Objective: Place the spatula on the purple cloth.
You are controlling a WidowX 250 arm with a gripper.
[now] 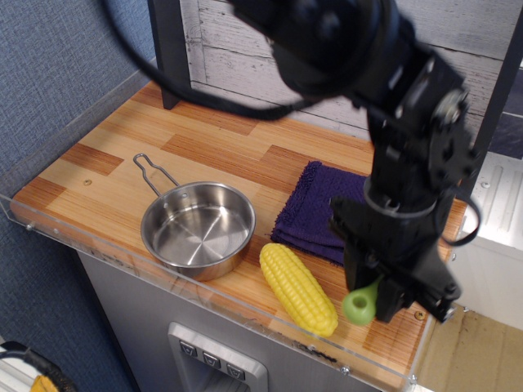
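The spatula shows only as the rounded end of its lime-green handle (357, 306), sticking out to the left from between my gripper's fingers. Its grey blade is hidden behind the gripper. My gripper (373, 298) is shut on the handle at the front right of the wooden table, and the handle looks slightly raised off the wood. The purple cloth (315, 208) lies just behind and to the left of the gripper. The arm covers the cloth's right part.
A yellow corn cob (298, 287) lies just left of the gripper, near the front edge. A steel pan (198, 229) with a wire handle sits further left. A clear acrylic rim (245, 306) runs along the table's front. A dark post (172, 57) stands at the back.
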